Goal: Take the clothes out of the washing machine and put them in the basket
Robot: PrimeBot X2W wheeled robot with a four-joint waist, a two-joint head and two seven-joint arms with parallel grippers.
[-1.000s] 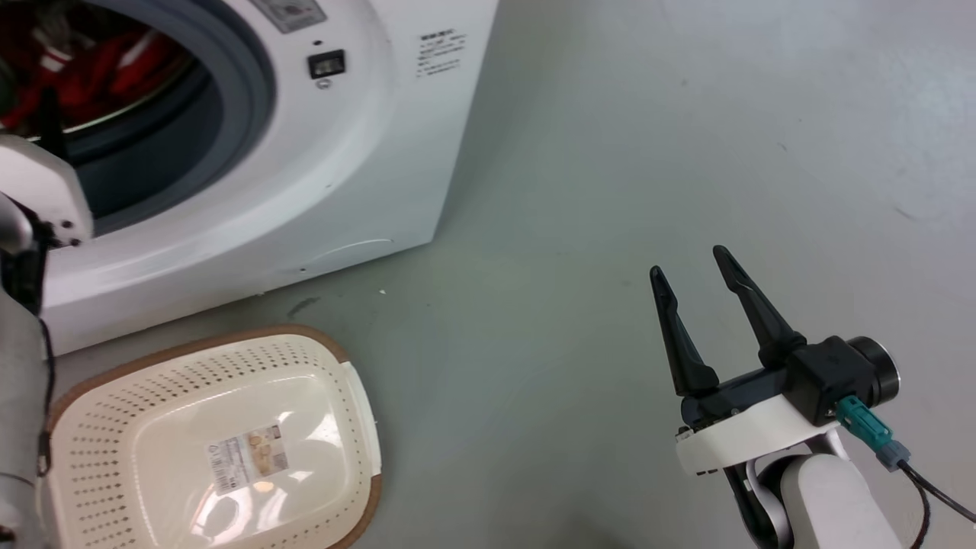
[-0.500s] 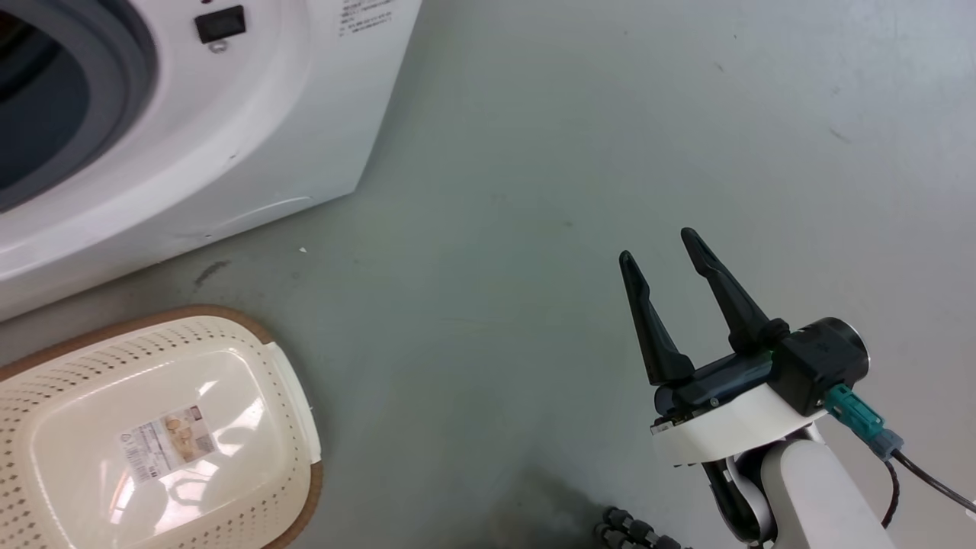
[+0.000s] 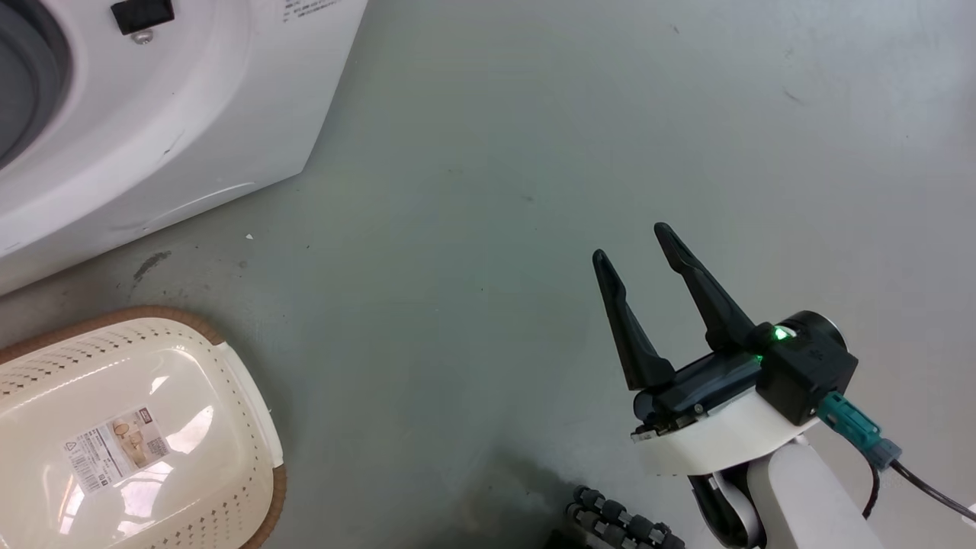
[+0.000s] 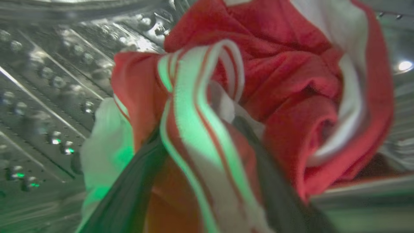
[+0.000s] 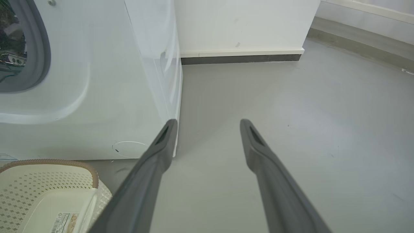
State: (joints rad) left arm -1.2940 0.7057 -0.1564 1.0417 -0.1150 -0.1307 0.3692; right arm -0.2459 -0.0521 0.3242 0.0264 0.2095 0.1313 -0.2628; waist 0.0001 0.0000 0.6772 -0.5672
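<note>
The right gripper (image 5: 208, 122) holds its two dark fingers (image 5: 152, 174) spread wide apart, with nothing between them, above a bare grey floor (image 5: 291, 129). To their left stands the white washing machine (image 5: 113, 81), its grey door gasket (image 5: 43, 55) at the upper left edge. The cream perforated basket (image 5: 38, 181) with a brown rim sits on the floor just in front of the washer, a paper label (image 5: 63, 221) on its bottom. A white wall (image 5: 242, 22) with a dark baseboard (image 5: 239, 59) runs behind.

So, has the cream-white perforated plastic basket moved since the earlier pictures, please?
No: the basket sits as near the dark floor smudge by the white washing machine as before; the camera turned.
</note>
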